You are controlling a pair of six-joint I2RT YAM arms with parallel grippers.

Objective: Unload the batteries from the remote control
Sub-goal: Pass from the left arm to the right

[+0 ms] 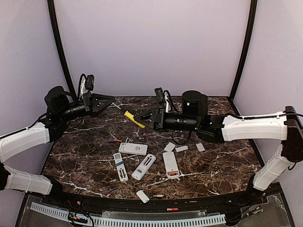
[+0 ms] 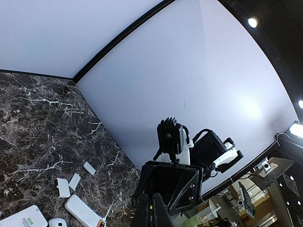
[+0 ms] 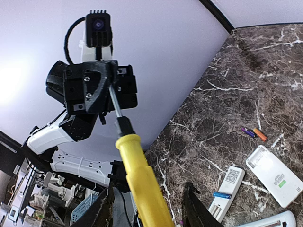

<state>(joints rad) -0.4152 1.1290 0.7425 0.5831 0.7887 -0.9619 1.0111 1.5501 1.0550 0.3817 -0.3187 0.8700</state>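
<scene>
Batteries [image 3: 254, 133] tiny, barely distinct; left fingers [image 1: 106, 100] pressed together, right fingers [image 3: 191, 208] around screwdriver [image 3: 137, 175].

Counter [image 1: 227, 158]: dark marble-pattern top with white veining.

Yellow-handled screwdriver [image 1: 134, 119]: raised clear of the counter at mid-rear and tilted. The right wrist view shows a black collar and a bare metal shaft.

White covers: three small rectangular pieces lie flat and apart in a loose row right of centre: first cover [image 1: 169, 147], second cover [image 1: 181, 148], third cover [image 1: 200, 147]. A fourth cover [image 1: 142, 196] lies near the front edge.

Walls [image 1: 151, 47]: plain, pale lilac.

Corner posts [image 1: 60, 42]: black, one at each rear corner.

Slotted duct [image 1: 142, 221]: white, running along the front.
</scene>
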